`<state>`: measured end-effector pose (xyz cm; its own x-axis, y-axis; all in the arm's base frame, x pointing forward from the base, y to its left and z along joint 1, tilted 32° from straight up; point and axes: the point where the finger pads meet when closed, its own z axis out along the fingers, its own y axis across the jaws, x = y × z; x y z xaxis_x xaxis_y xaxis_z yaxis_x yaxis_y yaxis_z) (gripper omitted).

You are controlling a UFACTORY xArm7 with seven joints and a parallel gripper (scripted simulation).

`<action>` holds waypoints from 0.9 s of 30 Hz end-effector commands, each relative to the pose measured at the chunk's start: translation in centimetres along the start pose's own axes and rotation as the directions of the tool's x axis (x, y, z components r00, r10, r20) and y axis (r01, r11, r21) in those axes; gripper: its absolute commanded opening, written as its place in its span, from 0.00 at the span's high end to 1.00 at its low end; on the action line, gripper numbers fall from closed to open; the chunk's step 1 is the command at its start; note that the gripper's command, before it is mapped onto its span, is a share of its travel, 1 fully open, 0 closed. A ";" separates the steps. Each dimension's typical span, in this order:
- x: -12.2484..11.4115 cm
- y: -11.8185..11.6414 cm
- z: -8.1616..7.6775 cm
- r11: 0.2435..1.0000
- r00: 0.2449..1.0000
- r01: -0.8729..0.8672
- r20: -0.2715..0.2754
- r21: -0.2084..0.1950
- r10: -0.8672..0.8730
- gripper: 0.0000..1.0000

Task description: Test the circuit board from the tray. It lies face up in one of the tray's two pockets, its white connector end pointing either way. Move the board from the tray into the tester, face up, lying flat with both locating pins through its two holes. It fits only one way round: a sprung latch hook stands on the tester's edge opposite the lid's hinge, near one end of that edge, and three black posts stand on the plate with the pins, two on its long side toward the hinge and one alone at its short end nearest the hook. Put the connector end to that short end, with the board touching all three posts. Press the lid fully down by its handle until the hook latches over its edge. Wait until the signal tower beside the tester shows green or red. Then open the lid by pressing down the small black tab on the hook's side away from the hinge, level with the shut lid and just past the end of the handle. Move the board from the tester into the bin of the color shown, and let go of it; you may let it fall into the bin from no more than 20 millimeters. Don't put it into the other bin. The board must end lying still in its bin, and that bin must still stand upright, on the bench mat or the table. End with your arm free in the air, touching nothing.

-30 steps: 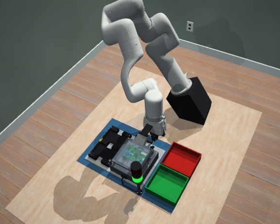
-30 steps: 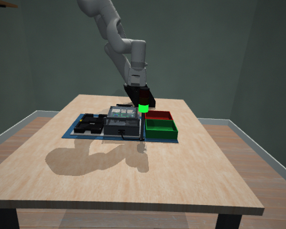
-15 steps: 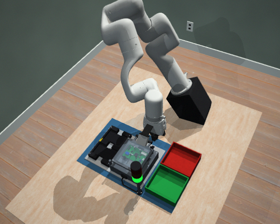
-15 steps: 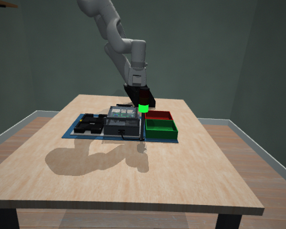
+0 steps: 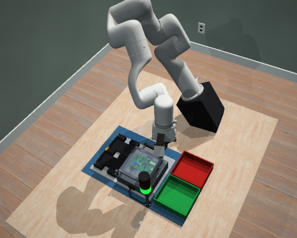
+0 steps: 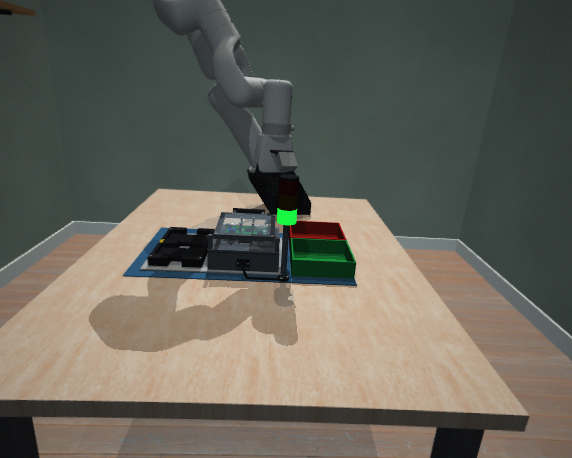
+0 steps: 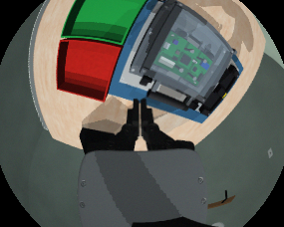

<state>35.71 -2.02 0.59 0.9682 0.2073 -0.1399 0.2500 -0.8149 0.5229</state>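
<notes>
The green circuit board (image 5: 143,163) lies face up in the tester (image 5: 143,171) under the shut clear lid; it also shows in the wrist view (image 7: 185,56). The signal tower (image 5: 145,185) at the tester's near corner shows green, also in the exterior view (image 6: 287,216). My gripper (image 5: 159,154) is shut and empty. Its fingertips (image 7: 142,108) point down at the tester's far edge, at the end toward the red bin, beside the black handle (image 5: 148,145). I cannot tell whether they touch it. The black tray (image 5: 115,154) holds no board.
The red bin (image 5: 192,169) and green bin (image 5: 177,196) stand side by side right of the tester, the green one nearer the tower. All sit on a blue mat. The arm's black base box (image 5: 201,106) stands behind.
</notes>
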 end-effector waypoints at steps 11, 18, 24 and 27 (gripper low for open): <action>0.1 0.0 -0.1 0.908 0.908 0.419 0.000 0.011 -0.419 1.00; 0.1 0.0 -0.1 0.837 0.837 0.548 -0.002 0.011 -0.548 1.00; 0.1 0.0 -0.1 0.707 0.707 0.707 -0.004 0.010 -0.707 1.00; 0.1 0.0 -0.1 0.642 0.642 0.767 -0.005 0.010 -0.767 1.00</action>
<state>35.71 -2.02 0.59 0.5497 0.7012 -0.4540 0.8353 -0.4637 0.2952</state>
